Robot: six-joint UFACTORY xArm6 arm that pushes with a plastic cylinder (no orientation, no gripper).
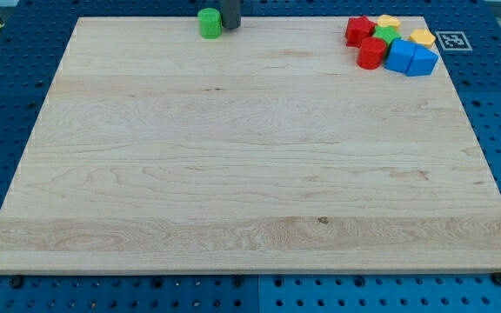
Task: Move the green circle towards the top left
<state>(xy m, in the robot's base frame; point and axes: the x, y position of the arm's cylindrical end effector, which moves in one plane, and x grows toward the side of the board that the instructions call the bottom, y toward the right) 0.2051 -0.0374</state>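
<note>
The green circle (209, 23), a short green cylinder, stands on the wooden board (250, 174) near its top edge, left of centre. My tip (230, 27) is the lower end of the dark rod that comes in from the view's top. It sits right beside the green circle on its right side, touching it or nearly so.
A cluster of blocks sits at the board's top right corner: two red blocks (358, 29) (371, 53), a green block (387, 35), two yellow blocks (389, 21) (423, 37) and two blue blocks (400, 55) (423, 61). A blue pegboard surrounds the board.
</note>
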